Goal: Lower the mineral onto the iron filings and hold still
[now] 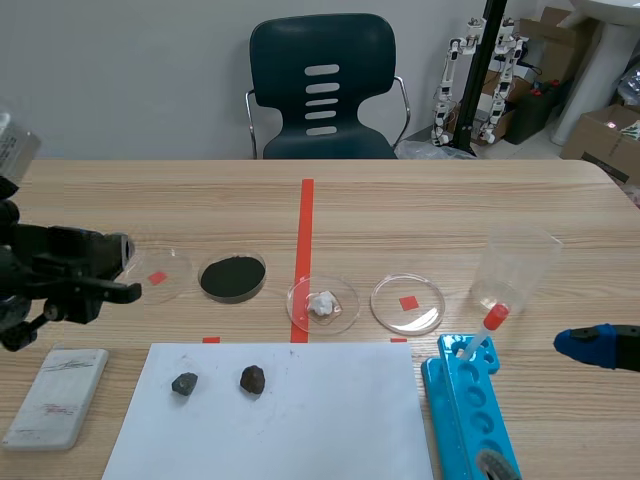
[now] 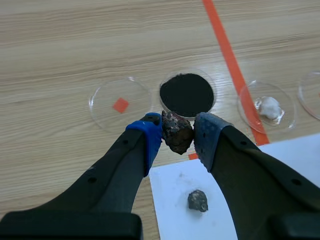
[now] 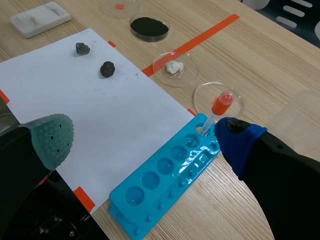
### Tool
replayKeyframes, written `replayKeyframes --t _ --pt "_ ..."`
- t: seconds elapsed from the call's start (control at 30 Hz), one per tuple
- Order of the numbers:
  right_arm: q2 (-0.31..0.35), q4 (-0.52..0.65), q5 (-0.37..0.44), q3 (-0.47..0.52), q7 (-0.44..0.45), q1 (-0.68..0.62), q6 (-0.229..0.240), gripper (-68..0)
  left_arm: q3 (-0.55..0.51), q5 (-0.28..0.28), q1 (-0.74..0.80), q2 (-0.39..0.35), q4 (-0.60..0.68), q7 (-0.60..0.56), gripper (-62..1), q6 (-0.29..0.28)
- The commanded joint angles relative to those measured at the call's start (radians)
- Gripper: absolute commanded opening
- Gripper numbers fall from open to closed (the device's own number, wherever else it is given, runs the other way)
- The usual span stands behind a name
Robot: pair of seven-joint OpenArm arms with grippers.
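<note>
Left wrist view: left end effector (image 2: pixel 177 135) clamped on 1 mineral (image 2: pixel 177 131), pads across its flanks, raised over the counter (image 2: pixel 75 50), just short of the filings dish (image 2: pixel 187 94). Likely hard, rough, dense, irregular; may pivot. Right end effector (image 3: pixel 144 142): fingers apart, empty.

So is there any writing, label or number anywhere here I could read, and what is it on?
None can be read.
White slab: grey marks, too blurred to tell whether they are writing.
Cardboard box: any print is too small to read.
The stone in the left gripper shows no writing.
</note>
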Motion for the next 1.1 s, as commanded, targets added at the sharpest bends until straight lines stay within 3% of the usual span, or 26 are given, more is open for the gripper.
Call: replayKeyframes --t 0.0,0.23,0.47,0.8,1.07 --pt "0.000 0.006 0.008 0.000 0.011 0.006 0.000 -8.8 0.011 -0.006 -0.047 0.010 -0.014 0.035 -46.0 0.002" --pt "0.000 0.006 0.008 0.000 0.011 0.006 0.000 -8.8 0.057 -0.006 -0.286 0.077 -0.199 0.213 -46.0 0.006" --pt "0.000 0.006 0.008 0.000 0.011 0.006 0.000 -8.8 0.107 0.001 -0.473 0.157 -0.388 0.311 -46.0 0.007" --pt "0.000 0.006 0.008 0.000 0.011 0.006 0.000 -8.8 0.131 0.106 -0.684 0.294 -0.644 0.396 -46.0 0.009" --pt "0.000 0.006 0.008 0.000 0.011 0.006 0.000 -8.8 0.131 0.145 -0.794 0.360 -0.801 0.421 -46.0 0.009"
